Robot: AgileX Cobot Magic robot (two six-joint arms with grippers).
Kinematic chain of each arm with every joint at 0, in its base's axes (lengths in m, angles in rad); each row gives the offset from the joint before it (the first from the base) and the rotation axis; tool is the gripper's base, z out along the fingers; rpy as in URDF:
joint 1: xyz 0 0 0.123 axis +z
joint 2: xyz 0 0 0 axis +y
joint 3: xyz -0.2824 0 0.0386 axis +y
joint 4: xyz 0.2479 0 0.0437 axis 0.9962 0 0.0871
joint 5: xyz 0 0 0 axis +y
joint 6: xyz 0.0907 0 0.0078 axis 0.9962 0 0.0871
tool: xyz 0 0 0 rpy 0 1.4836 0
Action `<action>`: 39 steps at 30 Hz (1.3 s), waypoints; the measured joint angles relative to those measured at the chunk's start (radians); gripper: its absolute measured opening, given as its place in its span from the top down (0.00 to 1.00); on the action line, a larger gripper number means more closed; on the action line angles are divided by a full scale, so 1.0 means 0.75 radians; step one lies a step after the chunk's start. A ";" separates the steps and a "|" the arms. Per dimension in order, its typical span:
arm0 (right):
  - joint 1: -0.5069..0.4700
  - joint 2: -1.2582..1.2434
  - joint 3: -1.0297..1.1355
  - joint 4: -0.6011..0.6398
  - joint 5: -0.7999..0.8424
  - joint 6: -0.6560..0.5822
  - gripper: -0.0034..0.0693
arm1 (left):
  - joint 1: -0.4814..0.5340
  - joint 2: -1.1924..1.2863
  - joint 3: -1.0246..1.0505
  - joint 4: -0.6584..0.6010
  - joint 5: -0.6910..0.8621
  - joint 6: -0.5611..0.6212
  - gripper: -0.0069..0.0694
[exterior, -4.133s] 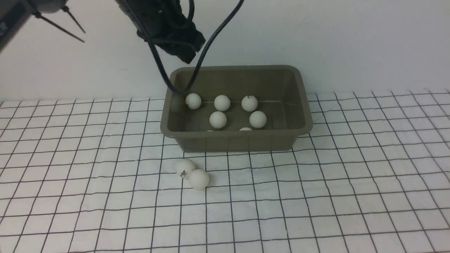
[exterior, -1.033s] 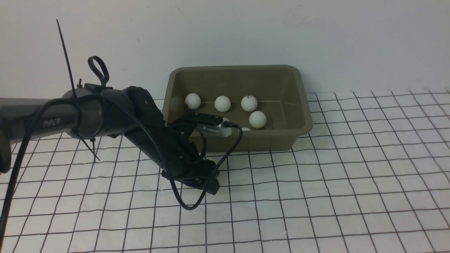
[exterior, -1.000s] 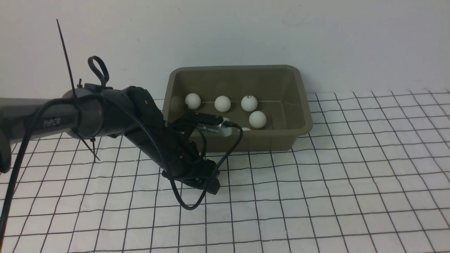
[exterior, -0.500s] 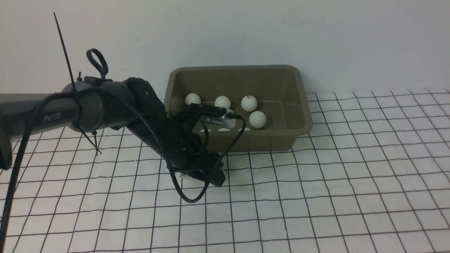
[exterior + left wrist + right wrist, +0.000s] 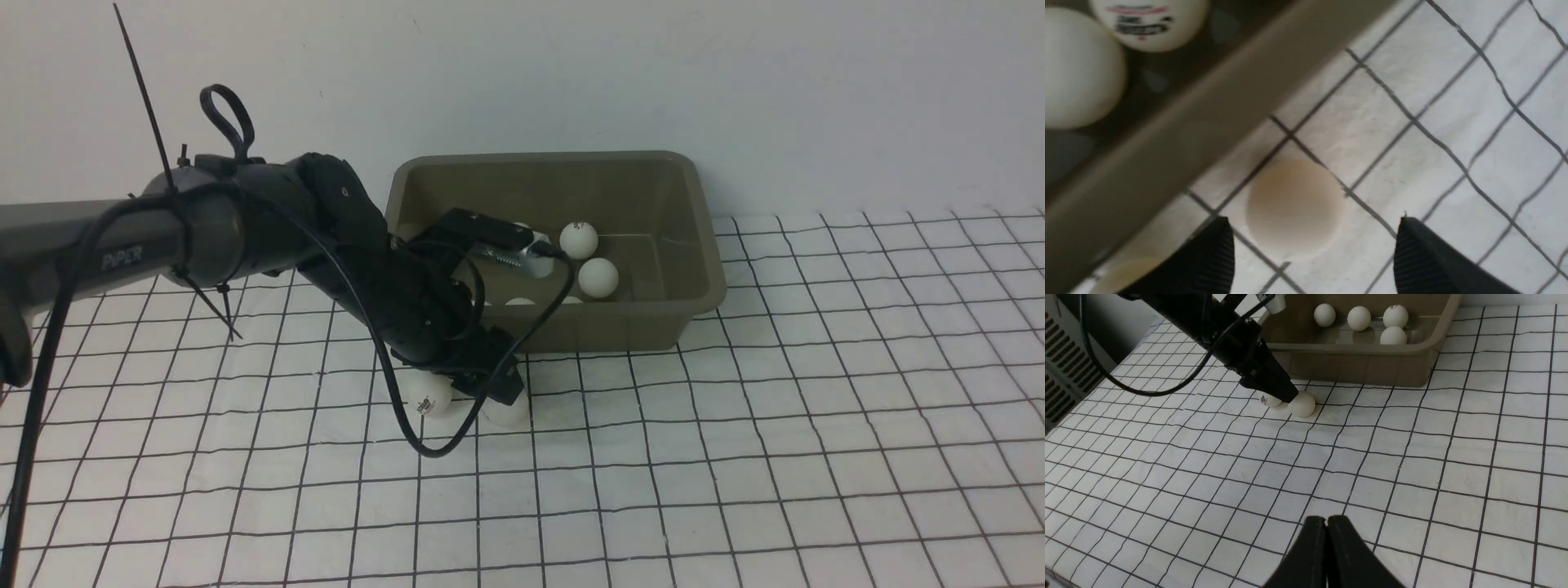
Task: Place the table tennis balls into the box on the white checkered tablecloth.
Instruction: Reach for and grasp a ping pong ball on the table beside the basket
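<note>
Front view: the left pincer is hanging low over the white checkered tablecloth, just on the near side of the box, with its arm reaching in from the left. Two loose table tennis balls are lying on the cloth under it. The logo ball is showing on the left, and the plain ball on the right is partly hidden by the pincer. Several stored balls are sitting inside the box.

Left wrist view: the jaws are standing wide apart and clamping nothing. The plain ball is resting on the cloth in line with the gap, just ahead of the fingertips. The box wall is running close beside it, and the edge of the other loose ball is peeking in beside one finger.

Right wrist view: the right pincer is hovering with its tips pressed together and empty, well apart from the box, on the near right. From here the left pincer is showing right at the plain ball, with the logo ball just beside it.

The step in hand looks like the pick of the plain ball. The next move is calling for a small drop so the fingers flank the ball at its widest, then a gentle squeeze and a lift over the near rim. A careless touch could set either ball rolling.
</note>
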 joint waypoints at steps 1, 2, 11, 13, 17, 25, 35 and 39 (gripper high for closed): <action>0.000 0.000 0.000 0.000 -0.001 0.000 0.98 | -0.008 0.000 0.000 0.000 0.002 0.018 0.29; 0.000 0.000 0.000 0.000 -0.003 0.000 0.98 | -0.014 0.000 0.000 0.000 0.002 0.031 0.29; 0.000 0.000 0.000 0.000 -0.004 0.000 0.98 | -0.020 0.000 0.000 0.000 -0.042 0.092 0.29; 0.000 0.000 0.000 0.000 -0.004 0.000 0.98 | -0.020 0.004 0.000 0.000 -0.048 0.092 0.29; 0.000 0.000 0.000 0.000 -0.004 0.000 0.98 | -0.020 0.041 -0.001 0.000 -0.039 0.096 0.29; 0.000 0.000 0.000 0.000 -0.006 0.000 0.98 | -0.021 0.059 -0.014 -0.008 -0.036 0.097 0.29; 0.000 0.000 0.000 -0.001 -0.006 0.000 0.98 | -0.021 0.066 -0.015 -0.007 -0.034 0.111 0.29; 0.000 0.000 0.000 -0.001 -0.006 0.000 0.98 | -0.021 0.066 -0.015 -0.005 -0.021 0.160 0.29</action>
